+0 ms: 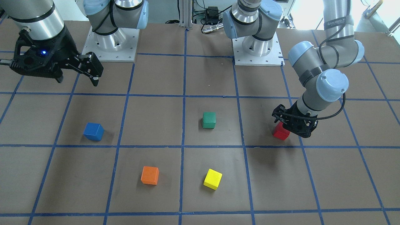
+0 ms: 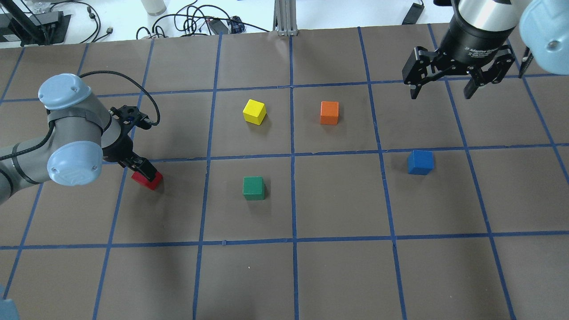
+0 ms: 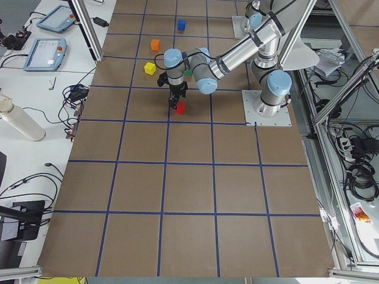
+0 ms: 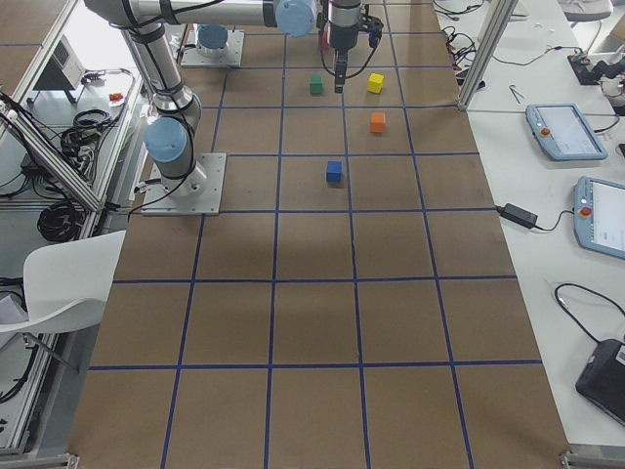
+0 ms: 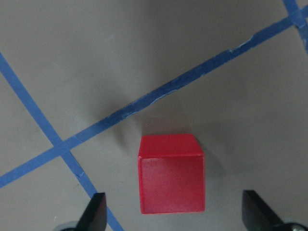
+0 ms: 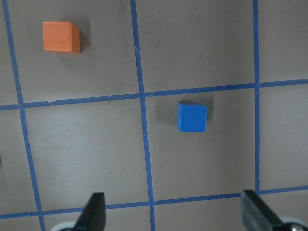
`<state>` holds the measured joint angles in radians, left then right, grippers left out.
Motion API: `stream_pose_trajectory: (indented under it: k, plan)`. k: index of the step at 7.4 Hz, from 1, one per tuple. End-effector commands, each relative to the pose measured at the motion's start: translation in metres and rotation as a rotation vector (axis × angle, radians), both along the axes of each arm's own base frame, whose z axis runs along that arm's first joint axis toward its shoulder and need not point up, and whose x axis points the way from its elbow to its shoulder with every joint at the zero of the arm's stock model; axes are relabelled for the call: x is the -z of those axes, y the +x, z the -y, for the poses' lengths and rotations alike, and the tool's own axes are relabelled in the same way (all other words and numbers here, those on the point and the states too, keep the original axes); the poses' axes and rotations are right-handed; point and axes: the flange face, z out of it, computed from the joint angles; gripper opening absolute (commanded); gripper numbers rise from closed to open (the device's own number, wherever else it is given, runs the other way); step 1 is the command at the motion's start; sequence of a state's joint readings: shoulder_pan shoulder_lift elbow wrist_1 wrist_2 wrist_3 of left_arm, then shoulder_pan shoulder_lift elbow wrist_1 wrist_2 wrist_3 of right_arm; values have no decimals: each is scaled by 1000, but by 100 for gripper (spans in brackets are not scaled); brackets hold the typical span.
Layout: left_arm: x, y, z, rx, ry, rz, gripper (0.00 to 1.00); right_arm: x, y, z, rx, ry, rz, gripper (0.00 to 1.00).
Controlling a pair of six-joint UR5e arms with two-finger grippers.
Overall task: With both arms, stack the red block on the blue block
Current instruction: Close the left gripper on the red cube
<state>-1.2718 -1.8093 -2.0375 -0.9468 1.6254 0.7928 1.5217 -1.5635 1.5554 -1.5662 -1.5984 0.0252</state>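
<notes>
My left gripper (image 5: 176, 216) is a little above the table (image 2: 338, 275) with its jaws spread wide. The red block (image 5: 171, 178) sits below my two fingers (image 5: 97, 211), so I am not touching it. It rests flat on the brown surface, just beside a strip of blue tape (image 5: 159, 94).

Next along the same row of taped squares is the green cube (image 2: 254, 188). It sits roughly between the red block and the blue block (image 2: 420, 162), well apart from both. In the row beyond it are the yellow cube (image 2: 254, 111), turned a little askew, and the orange cube (image 2: 329, 113), one on each side of a tape line.

The blue block stands alone in its square with nothing touching it. My right gripper (image 2: 441, 94) is held up off the table beyond it, jaws open and gripping nothing. From that wrist I see the blue block ahead of my fingertips, not between them.
</notes>
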Motion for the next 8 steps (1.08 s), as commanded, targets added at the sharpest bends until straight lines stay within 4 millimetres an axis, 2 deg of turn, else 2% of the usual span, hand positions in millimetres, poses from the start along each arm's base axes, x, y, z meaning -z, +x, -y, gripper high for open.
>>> stream_pose_trajectory:
  k: [1, 3, 4, 5, 6, 7, 8]
  plan:
    - [24, 1, 2, -7, 38, -5, 100, -1, 0, 0, 2, -1, 3, 100]
    - [28, 3, 7, -4, 16, 1, 99, 0, 0, 0, -2, 0, 5, 100]
    - [29, 3, 7, -12, 17, 1, 79, 0, 0, 0, -2, 0, 6, 100]
    - [29, 3, 9, -16, 16, 2, 66, -2, -1, 0, -4, -4, 1, 100]
    - [30, 2, 10, -17, 18, 5, 47, -3, -1, 0, -7, -6, 1, 100]
    - [25, 0, 11, -22, 10, 12, 40, -3, 0, 1, -5, -6, 3, 100]
    - [9, -2, 13, -34, -17, 22, 28, -2, -1, 1, -7, -4, 1, 100]
